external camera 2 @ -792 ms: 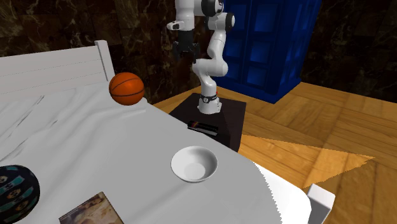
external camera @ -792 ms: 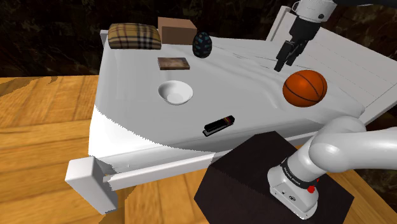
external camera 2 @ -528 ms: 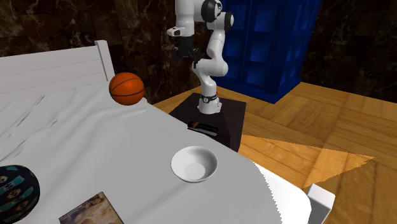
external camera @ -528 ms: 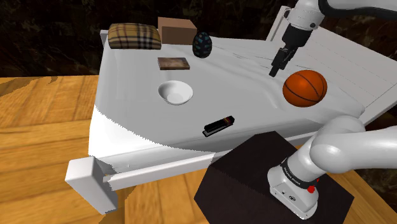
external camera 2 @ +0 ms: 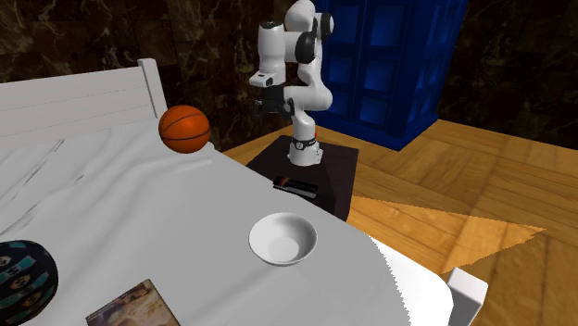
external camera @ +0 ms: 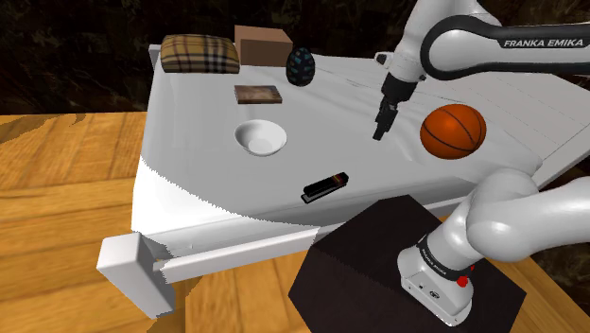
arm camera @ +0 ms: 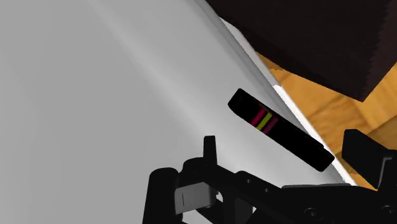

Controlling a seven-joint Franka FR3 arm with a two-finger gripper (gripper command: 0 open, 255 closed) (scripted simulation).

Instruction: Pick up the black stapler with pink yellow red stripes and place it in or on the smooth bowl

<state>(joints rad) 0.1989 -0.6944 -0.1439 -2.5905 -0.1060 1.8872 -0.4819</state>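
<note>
In the approach step, by the look of it: nothing gripped yet. Holds the tool (external camera: 380,131) spread and empty above the bed's (external camera: 189,180) middle, beside the basketball (external camera: 453,131). Finds the black stapler (external camera: 325,187) flat near the bed's edge by the stand (external camera: 378,246), well apart from the tool. Next, probably: lower over the stapler, straddle its narrow width, pinch, then carry to the white bowl (external camera: 261,138).

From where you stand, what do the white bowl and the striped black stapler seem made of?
Round white bowl: smooth, evenly shaded, faint sheen, perhaps glazed ceramic or plastic. Black stapler with pink, yellow and red stripes: flat matte black, likely plastic, not certain.
</note>
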